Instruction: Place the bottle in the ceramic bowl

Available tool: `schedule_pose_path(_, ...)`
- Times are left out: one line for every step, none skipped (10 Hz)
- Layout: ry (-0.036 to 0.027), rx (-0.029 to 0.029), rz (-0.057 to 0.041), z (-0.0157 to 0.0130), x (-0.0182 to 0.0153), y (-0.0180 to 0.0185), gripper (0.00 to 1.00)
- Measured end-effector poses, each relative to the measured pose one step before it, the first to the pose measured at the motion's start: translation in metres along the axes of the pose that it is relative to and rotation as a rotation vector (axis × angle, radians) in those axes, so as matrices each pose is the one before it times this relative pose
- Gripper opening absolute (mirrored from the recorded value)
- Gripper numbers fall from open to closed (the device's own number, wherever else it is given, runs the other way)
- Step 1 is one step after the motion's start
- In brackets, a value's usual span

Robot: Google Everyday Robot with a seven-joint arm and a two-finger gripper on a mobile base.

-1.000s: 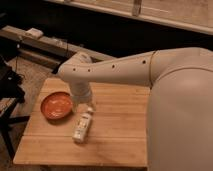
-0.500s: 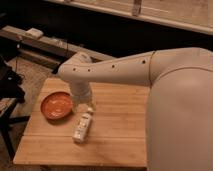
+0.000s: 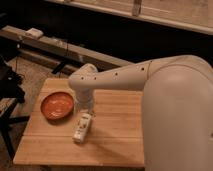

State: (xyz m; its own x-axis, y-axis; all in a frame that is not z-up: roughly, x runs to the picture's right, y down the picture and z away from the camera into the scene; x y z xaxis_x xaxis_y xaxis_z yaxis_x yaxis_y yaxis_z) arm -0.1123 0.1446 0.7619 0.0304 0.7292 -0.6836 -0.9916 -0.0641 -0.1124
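The slim white bottle (image 3: 82, 127) lies on its side on the wooden table (image 3: 115, 135), just right of and below the bowl. The orange-red ceramic bowl (image 3: 57, 105) sits empty at the table's left side. My gripper (image 3: 84, 107) hangs down from the white arm's wrist directly above the bottle's far end, between bowl and bottle. The arm reaches in from the right.
A dark chair or stand (image 3: 10, 85) is at the left of the table. A long dark bench (image 3: 65, 47) with a small white object (image 3: 34, 33) runs behind the table. The robot's white body (image 3: 180, 120) fills the right side.
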Motion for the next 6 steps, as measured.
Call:
schedule_pose_path(0.00703, -0.00734, 0.00359, 0.00682, -0.00101, 0.00237, 0.65)
schedule_pose_path(0.01044, 0.00361, -0.00431, 0.01022, -0.00101, 0.00604, 0.65)
schedule_pose_path(0.01182, 0.01124, -0.01609, 0.01397, -0.00041, 0.00913, 0.65)
schedule_pose_path(0.00686, 0.01011, -0.00658, 0.00582, 0.0, 0.00293, 0.65)
schedule_pose_path(0.01027, 0.02741, -0.01057, 0.00885, -0.00169, 0.0006, 0.65)
schedule_pose_path(0.00795, 0.01425, -0.00318, 0.00535, -0.00149, 0.00004, 0.65)
